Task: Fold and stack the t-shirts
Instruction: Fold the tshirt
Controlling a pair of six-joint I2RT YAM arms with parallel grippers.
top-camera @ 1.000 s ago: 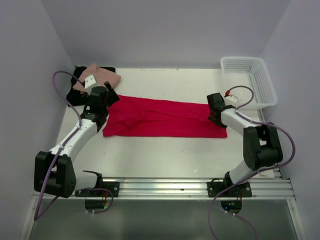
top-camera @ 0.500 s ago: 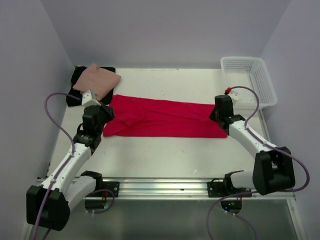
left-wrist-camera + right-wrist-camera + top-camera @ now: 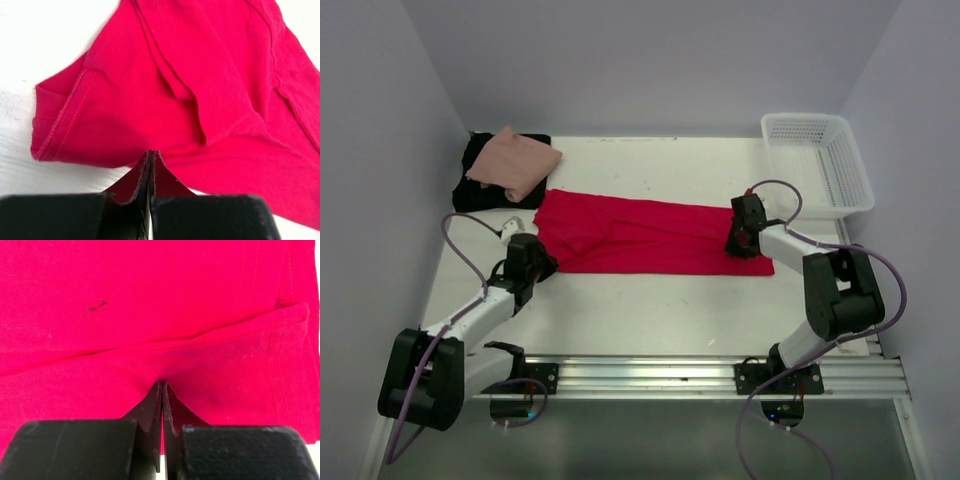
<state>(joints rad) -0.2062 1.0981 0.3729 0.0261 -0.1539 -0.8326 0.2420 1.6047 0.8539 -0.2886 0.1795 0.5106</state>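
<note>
Overhead view of a white table (image 3: 650, 310) with two robot arms mounted at the bottom edge of the frame. A bright red t-shirt (image 3: 650, 235) lies across the middle as a long, roughly folded band running left to right. It is soft knit cotton with stitched hems, and overlapping layers bunch at its left end.

The left gripper (image 3: 535, 263) sits at the band's lower left corner. Its black fingers (image 3: 135, 185) are pressed together on the cloth's bottom edge, with the shirt fanning out above them in the wrist view. The right gripper (image 3: 738, 240) sits at the band's right end. Its fingers (image 3: 147, 412) are likewise closed, and a crease in the fabric puckers into their tips.

In the upper left of the frame, a folded dusty salmon-pink t-shirt (image 3: 515, 160) rests on top of a folded black t-shirt (image 3: 480, 190). A white plastic lattice basket (image 3: 850, 185) stands at the upper right.

The red shirt looks light, limp and thin. It will probably sag and slide once lifted, so pinching through all the layers at both ends of one long edge seems the surest hold.
</note>
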